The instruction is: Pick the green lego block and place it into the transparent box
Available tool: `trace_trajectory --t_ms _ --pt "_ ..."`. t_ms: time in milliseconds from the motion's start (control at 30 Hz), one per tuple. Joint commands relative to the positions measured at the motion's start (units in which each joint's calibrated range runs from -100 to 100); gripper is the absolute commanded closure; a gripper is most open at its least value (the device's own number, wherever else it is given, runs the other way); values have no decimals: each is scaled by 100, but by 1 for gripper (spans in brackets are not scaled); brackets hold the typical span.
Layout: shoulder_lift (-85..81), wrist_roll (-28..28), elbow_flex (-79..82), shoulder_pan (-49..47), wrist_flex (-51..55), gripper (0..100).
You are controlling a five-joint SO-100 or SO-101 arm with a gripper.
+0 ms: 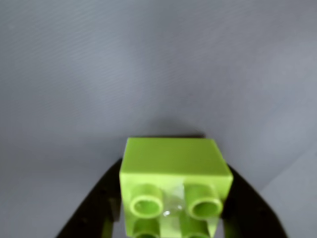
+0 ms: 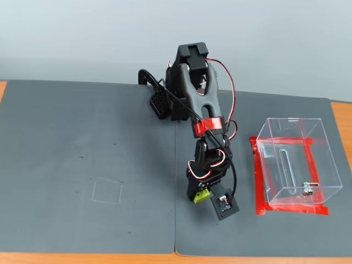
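Green lego block sits pinched between the two dark fingers, one on each side of it in the wrist view; studs face the camera, two full ones and two cut off by the bottom edge. Plain grey mat fills everything behind it. In the fixed view the green lego block shows as a small lime spot at the tip of the arm, low over the dark mat; contact with the mat cannot be told. Gripper points almost straight down. Transparent box stands to the right in that view, well apart from the block, red tape around its base, small metal latch on its near wall. A faint square outline is marked on the mat to the left.
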Motion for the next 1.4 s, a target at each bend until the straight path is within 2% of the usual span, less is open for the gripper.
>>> trace_trajectory --t_ms 0,167,533,1367 --pt "-125 -8 -226 -34 -22 87" --pt "-133 -8 -226 -49 -22 93" --pt "-1185 13 -145 -138 -13 94" --pt "-3720 8 -235 -1779 -100 94"
